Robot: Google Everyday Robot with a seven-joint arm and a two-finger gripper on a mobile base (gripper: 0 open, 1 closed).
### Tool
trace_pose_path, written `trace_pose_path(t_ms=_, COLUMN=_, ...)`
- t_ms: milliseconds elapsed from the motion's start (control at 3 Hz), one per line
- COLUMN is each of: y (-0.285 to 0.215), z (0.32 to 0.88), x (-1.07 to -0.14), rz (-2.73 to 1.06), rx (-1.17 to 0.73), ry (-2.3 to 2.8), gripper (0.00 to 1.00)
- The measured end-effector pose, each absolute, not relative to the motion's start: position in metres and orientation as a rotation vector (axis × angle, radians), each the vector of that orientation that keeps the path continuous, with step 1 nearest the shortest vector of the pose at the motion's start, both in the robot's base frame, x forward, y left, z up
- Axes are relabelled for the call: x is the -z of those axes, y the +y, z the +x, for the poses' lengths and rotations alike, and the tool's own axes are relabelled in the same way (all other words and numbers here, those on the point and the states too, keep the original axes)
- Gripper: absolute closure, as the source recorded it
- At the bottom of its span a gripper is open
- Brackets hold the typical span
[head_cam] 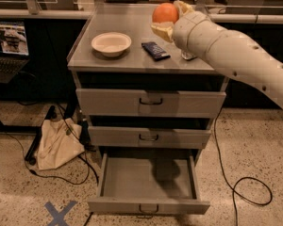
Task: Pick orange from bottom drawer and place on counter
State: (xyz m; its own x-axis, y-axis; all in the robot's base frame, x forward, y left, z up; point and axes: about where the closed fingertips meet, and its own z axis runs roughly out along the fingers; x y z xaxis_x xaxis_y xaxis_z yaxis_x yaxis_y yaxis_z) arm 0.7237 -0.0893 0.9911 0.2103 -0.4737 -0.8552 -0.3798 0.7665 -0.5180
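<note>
1. counter (132,36), bottom drawer (148,180): dull grey metal, matt.
2. orange (164,11): smooth skin, slight sheen.
3. gripper (170,18), above counter's back right, clasping orange: cream matt plastic.
4. bag (56,145) on floor (254,140): pale cloth, creased.
</note>
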Motion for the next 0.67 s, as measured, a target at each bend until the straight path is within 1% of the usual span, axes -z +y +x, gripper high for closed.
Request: trace_pose_path(t_ms=667, y=-0.09, z=0.801, x=-0.998, rz=-0.734, rx=0.159, ry=1.397, gripper=1.0)
